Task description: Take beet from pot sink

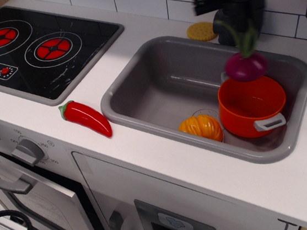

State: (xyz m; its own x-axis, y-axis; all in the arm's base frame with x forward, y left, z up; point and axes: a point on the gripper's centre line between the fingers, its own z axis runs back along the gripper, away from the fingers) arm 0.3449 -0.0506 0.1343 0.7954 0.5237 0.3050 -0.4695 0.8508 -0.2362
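The beet (245,66), a dark purple bulb with green leaves, hangs in the air above the far left rim of the orange pot (252,106). My gripper (241,19) is shut on the beet's leaves and holds it from above. The pot stands empty at the right end of the grey sink (156,87), with one grey handle toward the front. The gripper's fingertips are partly lost against the dark faucet.
An orange ribbed pumpkin (200,128) lies in the sink left of the pot. A red chili pepper (85,117) lies on the white counter left of the sink. A black stovetop (32,48) is at far left. A yellow round toy cracker sits behind the sink.
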